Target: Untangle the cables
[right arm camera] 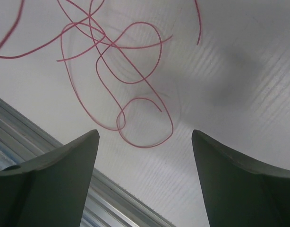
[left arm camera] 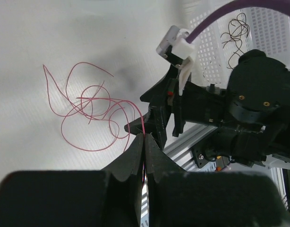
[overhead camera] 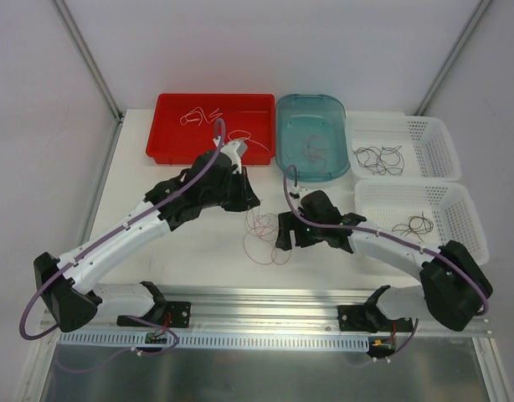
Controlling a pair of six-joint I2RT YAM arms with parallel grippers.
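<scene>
A tangle of dark red cables (overhead camera: 262,237) lies on the white table between my two grippers. It also shows in the left wrist view (left arm camera: 90,113) and in the right wrist view (right arm camera: 128,85). My left gripper (overhead camera: 249,201) is shut (left arm camera: 144,137) on one dark red strand that runs from its tips to the tangle. My right gripper (overhead camera: 283,240) is open and empty (right arm camera: 145,137), low over the table at the tangle's right side, with a red loop just beyond its fingertips (right arm camera: 83,146).
A red tray (overhead camera: 169,126) with white cables stands at the back left. A teal tub (overhead camera: 334,134) holding thin strands stands next to it. Two white baskets (overhead camera: 437,138) (overhead camera: 462,213) with black cables stand at the right. An aluminium rail (overhead camera: 265,297) runs along the near edge.
</scene>
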